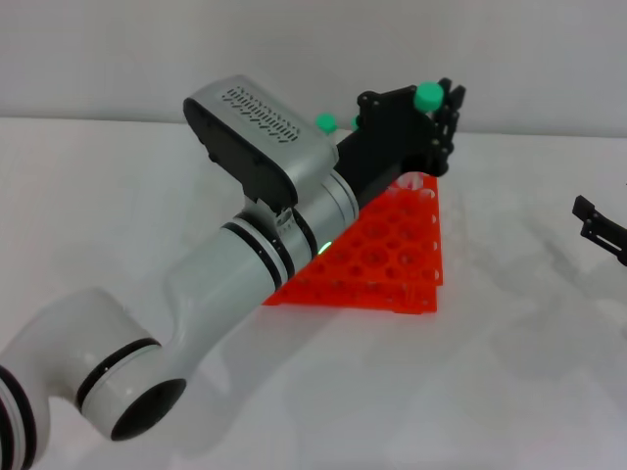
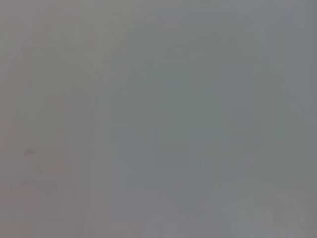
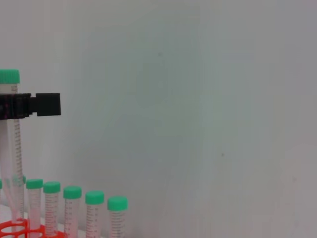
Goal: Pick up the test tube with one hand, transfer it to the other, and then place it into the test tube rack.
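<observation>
My left gripper [image 1: 436, 122], on the white black-banded arm, is shut on the test tube just below its green cap [image 1: 426, 96]. It holds the tube upright over the far end of the orange test tube rack [image 1: 392, 257]. In the right wrist view the held tube [image 3: 11, 144] hangs from the black fingers [image 3: 47, 104], and its lower end reaches down to the rack [image 3: 15, 229]. I cannot tell whether it is in a hole. My right gripper [image 1: 596, 223] is open and empty at the right edge of the table, apart from the rack.
Several other green-capped tubes [image 3: 72, 210] stand in a row in the rack; one of their caps [image 1: 325, 122] shows behind my left arm. My left arm hides much of the rack's left side. The left wrist view shows only a blank grey surface.
</observation>
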Available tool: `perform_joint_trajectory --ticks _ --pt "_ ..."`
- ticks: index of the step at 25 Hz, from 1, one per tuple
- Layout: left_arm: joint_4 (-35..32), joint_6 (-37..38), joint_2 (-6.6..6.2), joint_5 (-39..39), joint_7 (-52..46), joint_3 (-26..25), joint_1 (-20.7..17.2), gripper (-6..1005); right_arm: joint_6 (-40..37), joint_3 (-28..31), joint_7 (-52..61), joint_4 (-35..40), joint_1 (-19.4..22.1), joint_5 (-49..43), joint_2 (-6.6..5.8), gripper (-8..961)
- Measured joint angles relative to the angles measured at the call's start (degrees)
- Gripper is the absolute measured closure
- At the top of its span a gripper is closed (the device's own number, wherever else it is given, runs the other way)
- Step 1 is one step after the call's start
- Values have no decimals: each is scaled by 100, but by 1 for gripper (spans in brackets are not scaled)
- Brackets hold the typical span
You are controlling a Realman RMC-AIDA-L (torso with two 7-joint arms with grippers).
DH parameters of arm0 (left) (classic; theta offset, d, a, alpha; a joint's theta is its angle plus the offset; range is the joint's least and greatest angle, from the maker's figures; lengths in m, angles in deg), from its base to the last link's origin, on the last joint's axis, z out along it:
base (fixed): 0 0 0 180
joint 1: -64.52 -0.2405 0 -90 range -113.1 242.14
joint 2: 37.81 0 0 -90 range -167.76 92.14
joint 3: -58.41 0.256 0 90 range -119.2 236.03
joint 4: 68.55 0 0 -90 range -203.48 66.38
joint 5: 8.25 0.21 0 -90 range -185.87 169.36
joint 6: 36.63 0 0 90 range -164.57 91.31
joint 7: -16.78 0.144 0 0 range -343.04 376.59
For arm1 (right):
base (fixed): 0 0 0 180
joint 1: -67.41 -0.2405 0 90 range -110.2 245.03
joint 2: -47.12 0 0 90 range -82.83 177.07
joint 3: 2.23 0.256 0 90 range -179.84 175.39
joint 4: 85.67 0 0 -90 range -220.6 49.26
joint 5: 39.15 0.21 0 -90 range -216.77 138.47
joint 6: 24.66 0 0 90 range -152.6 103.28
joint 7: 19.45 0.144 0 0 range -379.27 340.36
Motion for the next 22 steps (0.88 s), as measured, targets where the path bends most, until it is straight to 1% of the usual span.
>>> perform_joint_trajectory --ticks 7,15,22 --pt "-307 77 21 -1043 1231 72 -310 908 41 2 -13 0 -3 0 16 104" --pt "-345 1014 14 -2383 2138 400 -643 908 101 2 -15 -5 -10 -1 22 104" --pt "-331 1543 -4 -3038 2466 434 -881 907 158 -35 -15 -31 -63 -3 22 104"
